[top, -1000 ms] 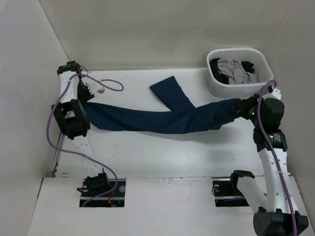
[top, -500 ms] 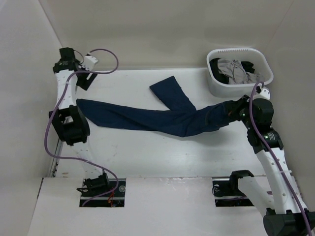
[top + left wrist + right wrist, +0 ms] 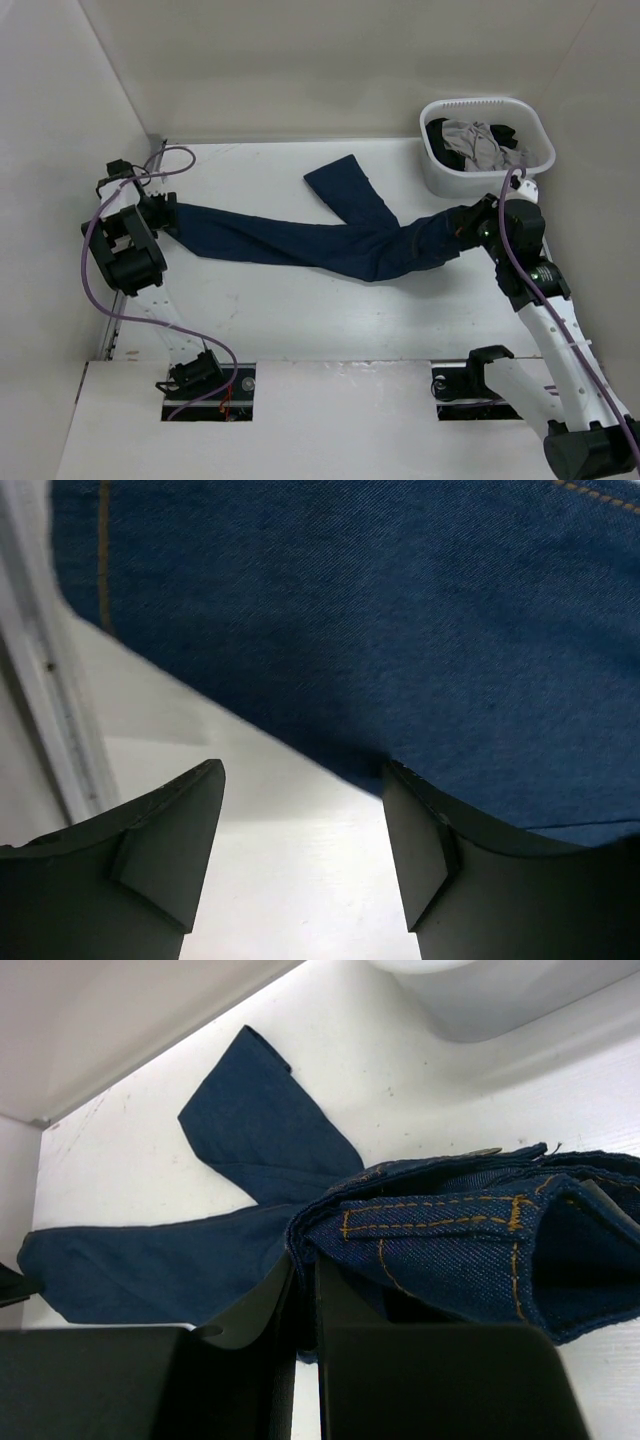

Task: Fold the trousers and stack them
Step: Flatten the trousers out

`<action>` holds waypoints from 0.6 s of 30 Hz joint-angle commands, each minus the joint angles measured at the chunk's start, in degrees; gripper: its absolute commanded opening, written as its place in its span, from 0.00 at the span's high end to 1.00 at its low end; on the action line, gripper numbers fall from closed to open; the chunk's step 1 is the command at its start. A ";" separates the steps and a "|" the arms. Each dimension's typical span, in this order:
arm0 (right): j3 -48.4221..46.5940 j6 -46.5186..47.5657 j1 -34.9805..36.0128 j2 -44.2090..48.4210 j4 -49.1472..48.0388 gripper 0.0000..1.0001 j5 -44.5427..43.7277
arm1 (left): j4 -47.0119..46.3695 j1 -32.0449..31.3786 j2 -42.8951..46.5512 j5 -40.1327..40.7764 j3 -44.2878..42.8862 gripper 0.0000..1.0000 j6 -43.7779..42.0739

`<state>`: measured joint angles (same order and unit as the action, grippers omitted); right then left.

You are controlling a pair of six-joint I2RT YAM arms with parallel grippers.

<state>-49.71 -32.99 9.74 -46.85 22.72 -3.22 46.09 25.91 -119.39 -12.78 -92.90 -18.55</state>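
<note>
the long dark navy-blue denim trousers with orange-tan stitching lie stretched almost straight across the white table, left to right. one leg runs out toward the left pincer. the other leg branches off near the middle and points toward the far wall. the waist end sits at the right, just beside the white plastic basket of grey and black garments.

the right pincer is closed tight on the bunched waistband, and its wrist view shows stitched layers folded together at the jaws. the left pincer stands well spread with nothing between its fingers. the leg's hem lies on the table just ahead of it, and one fingertip is at the cloth's edge.

denim like this looks soft but fairly heavy. it should drape and sag rather than hold a shape, and it is likely to drag on the table rather than slide freely. the thick seams, hem and waistband probably offer the surest hold, since a pinch on a single flat layer could slip. the left pincer would do best to come down over the hem edge and close on it. lifting from both ends should keep the leg taut enough to fold over cleanly.
</note>
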 commanded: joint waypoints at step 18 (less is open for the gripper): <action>1.55 -0.84 -0.82 4.66 -2.24 1.00 -1.17 | -14.09 -11.33 16.87 0.20 7.36 1.00 -2.34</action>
<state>-48.29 -33.26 9.34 -43.42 23.49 -4.08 36.93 21.63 -117.16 -11.66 -88.47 -14.70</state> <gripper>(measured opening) 0.100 0.029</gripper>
